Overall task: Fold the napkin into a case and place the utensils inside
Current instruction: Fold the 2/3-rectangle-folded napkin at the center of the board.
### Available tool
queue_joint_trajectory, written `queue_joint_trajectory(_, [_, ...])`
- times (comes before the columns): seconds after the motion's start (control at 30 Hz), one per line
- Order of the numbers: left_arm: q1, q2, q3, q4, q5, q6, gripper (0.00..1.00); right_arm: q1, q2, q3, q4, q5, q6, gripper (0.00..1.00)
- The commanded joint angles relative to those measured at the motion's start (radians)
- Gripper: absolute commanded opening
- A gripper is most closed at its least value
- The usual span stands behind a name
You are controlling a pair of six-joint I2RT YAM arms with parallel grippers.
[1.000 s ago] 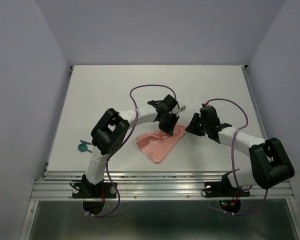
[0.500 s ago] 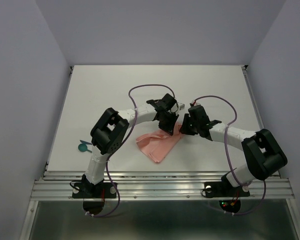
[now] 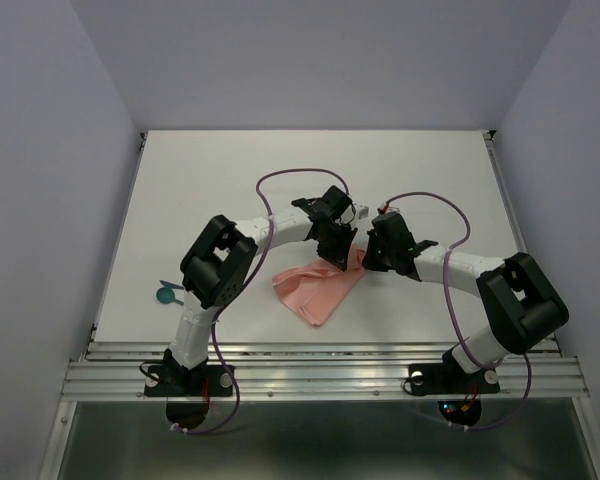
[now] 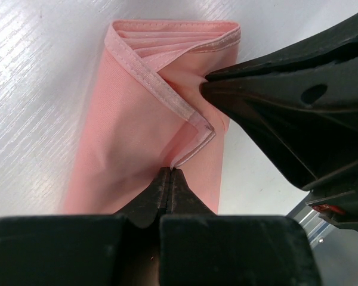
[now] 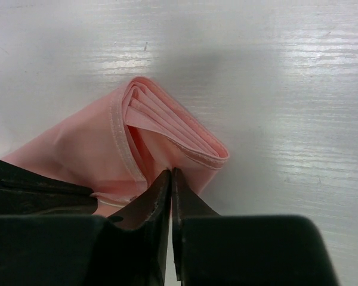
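The salmon-pink napkin [image 3: 318,291] lies folded into a layered strip on the table, its far end between both grippers. My left gripper [image 3: 339,258] is shut on a hemmed corner of the napkin [image 4: 137,113]; the jaws meet at the cloth edge [image 4: 170,171]. My right gripper [image 3: 364,260] is shut on the inner fold of the napkin [image 5: 167,122], its jaws pressed together [image 5: 171,173]. The right gripper's fingers [image 4: 286,101] sit just right of the left one. The teal utensils [image 3: 167,292] lie at the table's left edge, apart from both grippers.
Purple cables [image 3: 280,180] loop over both arms. The white table [image 3: 230,170] extends behind the arms. Its metal front rail [image 3: 320,350] lies just beyond the napkin's near end. The left gripper's finger [image 5: 36,190] shows at the lower left of the right wrist view.
My right arm has moved left, from beside the napkin to its far end next to the left gripper. The left gripper has stayed on the napkin corner.
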Motion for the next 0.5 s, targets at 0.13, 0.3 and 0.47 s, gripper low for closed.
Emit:
queue_joint_trajectory(0.13, [0.003, -0.036, 0.035, 0.001, 0.019, -0.014, 0.00, 0.009, -0.031, 0.020, 0.023, 0.070, 0.013, 0.01])
queue_joint_trajectory(0.3, [0.002, -0.033, 0.038, 0.005, 0.029, -0.040, 0.00, 0.009, -0.075, 0.009, 0.028, 0.057, 0.030, 0.01])
queue_joint_trajectory(0.47, [0.002, -0.033, 0.044, 0.005, 0.034, -0.098, 0.00, 0.009, -0.094, 0.006, 0.029, 0.034, 0.054, 0.01])
